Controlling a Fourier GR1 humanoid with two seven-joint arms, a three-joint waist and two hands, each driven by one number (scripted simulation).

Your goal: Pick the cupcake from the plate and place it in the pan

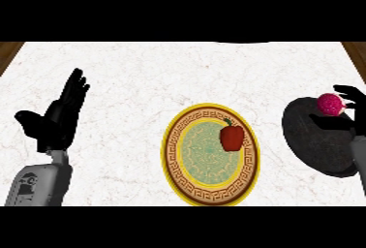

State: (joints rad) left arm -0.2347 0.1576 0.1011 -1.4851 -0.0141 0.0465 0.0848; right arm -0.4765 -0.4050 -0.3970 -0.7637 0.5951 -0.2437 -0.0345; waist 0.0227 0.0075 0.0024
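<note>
Counter (pixel 143 68): white marble, bears plate and pan, well apart.
Plate (pixel 207 191): centre, gold-rimmed; red pepper (pixel 231 137) left on it, cupcake already off.
Pan (pixel 314 145): dark, at right edge, partly hidden by right forearm.
Left hand (pixel 61 114): resting at left, fingers spread upward.
Right hand (pixel 349 109): pinched on cupcake (pixel 330 103), held over pan's far rim.
Risk judged: release this near rim, and cupcake may be tipped onto counter. Contact with pan not discernible; early release may cause roll.

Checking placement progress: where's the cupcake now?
Head view, far right: cupcake is in the right hand, over the pan's upper edge.
</note>
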